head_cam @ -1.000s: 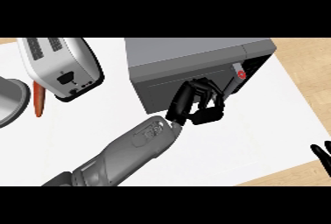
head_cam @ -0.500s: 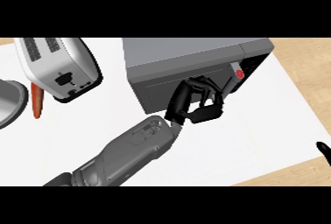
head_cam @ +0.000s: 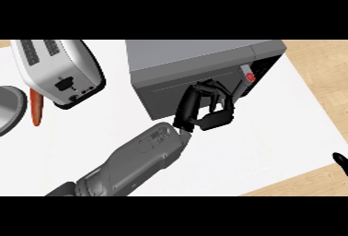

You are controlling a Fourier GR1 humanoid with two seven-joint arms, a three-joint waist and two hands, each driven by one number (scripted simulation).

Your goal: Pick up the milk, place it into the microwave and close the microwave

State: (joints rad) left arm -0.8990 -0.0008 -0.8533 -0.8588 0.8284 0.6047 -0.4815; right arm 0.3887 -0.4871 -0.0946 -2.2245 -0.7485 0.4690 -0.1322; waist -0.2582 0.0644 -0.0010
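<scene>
The grey microwave (head_cam: 197, 55) stands at the back centre of the white counter (head_cam: 272, 138). Its dark door (head_cam: 163, 92) faces me, and a red end cap shows on its grey handle, beside the panel to the door's right. My left hand (head_cam: 207, 108) lies against the door's right part, fingers relaxed and bent toward the panel, holding nothing. No milk shows anywhere; the microwave's inside is hidden. Of my right hand (head_cam: 339, 160), only a black tip shows at the right edge.
A white toaster (head_cam: 61, 69) stands at the back left. An orange, carrot-like thing (head_cam: 36, 107) lies beside a grey round vessel (head_cam: 5, 108) at the left edge. The counter's right edge runs diagonally, with wooden floor (head_cam: 326, 73) beyond it.
My left hand has stayed at the microwave door, hardly shifting. Less of my right hand shows at the right edge than a second ago.
</scene>
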